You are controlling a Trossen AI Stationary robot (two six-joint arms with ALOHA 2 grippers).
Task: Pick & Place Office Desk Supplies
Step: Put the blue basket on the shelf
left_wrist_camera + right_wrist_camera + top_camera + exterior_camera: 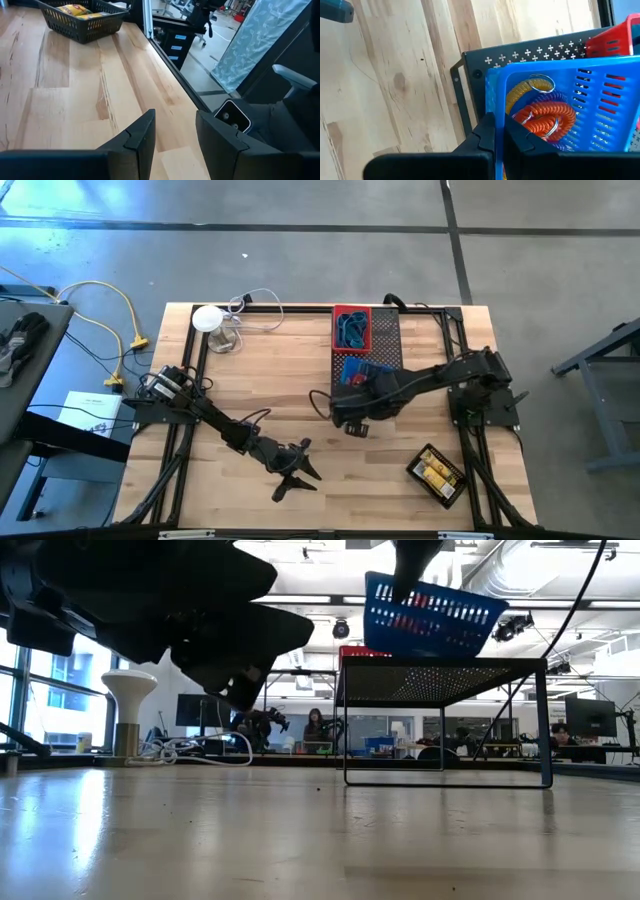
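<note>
A blue slotted basket (362,370) with orange (545,116) and yellow (522,90) coiled loops sits tilted over the black perforated stand (388,340). My right gripper (350,408) is shut on the basket's rim. A red basket (352,327) holding dark blue-green items stands on the stand's far end. A black basket (437,473) with yellow packets (75,9) rests on the table at the near right. My left gripper (298,472) hovers open and empty above the table near its near edge. My right gripper pinches the blue basket's end wall at its rim (493,107), one finger (482,135) outside and one (520,136) inside. In the low view the basket (435,612) is tilted, one end raised. I cannot tell whether its low end touches the stand (440,665).
A white round object (207,318) with a cable stands at the table's far left, beside a clear item. A black frame runs around the table's edges. Bare wood lies between the two arms and to the left of the stand.
</note>
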